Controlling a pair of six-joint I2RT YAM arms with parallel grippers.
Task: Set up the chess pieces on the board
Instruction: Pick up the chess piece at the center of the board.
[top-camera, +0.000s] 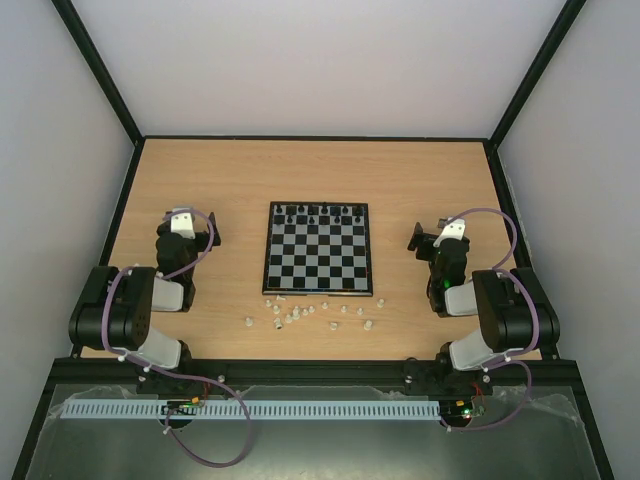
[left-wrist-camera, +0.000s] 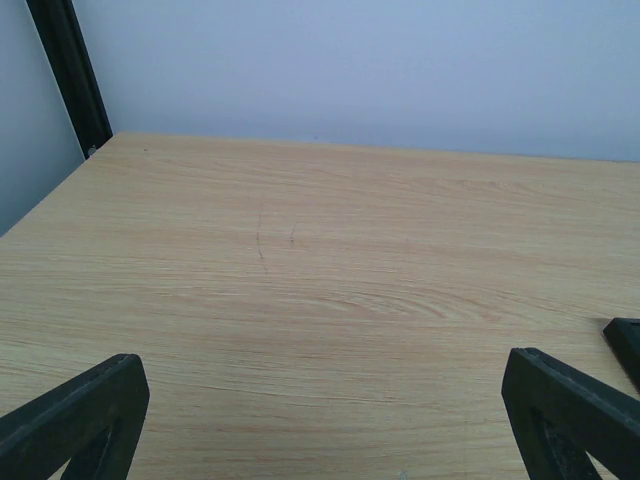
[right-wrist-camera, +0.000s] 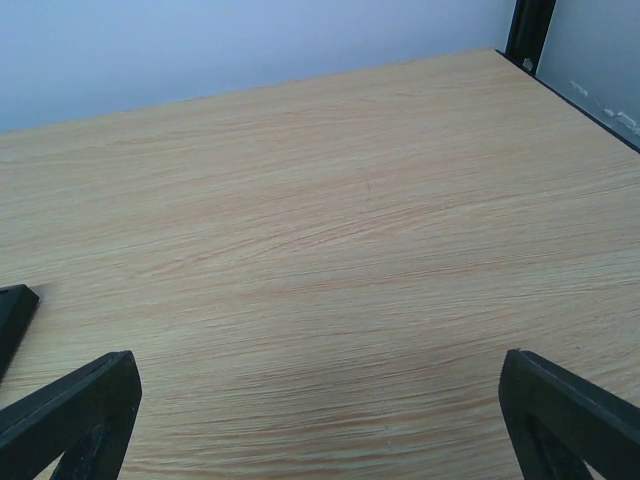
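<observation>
The smooth wood-grain table (top-camera: 200, 180) carries a flat, square checkered board (top-camera: 320, 262) at its middle. The black-fingered left gripper (left-wrist-camera: 320, 365) and right gripper (right-wrist-camera: 320, 362) sit wide open and empty on either side, well apart from it. Tiny cream chess pieces (top-camera: 300, 315) lie scattered just beside its near edge.

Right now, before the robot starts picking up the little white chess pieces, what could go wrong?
1. The white pieces lie crowded together just in front of the board. The open left gripper and right gripper look far bigger than one piece, so grabbing one could bump its neighbours away.
2. The black pieces already stand on the board's far row. An arm reaching across might knock them over.
</observation>
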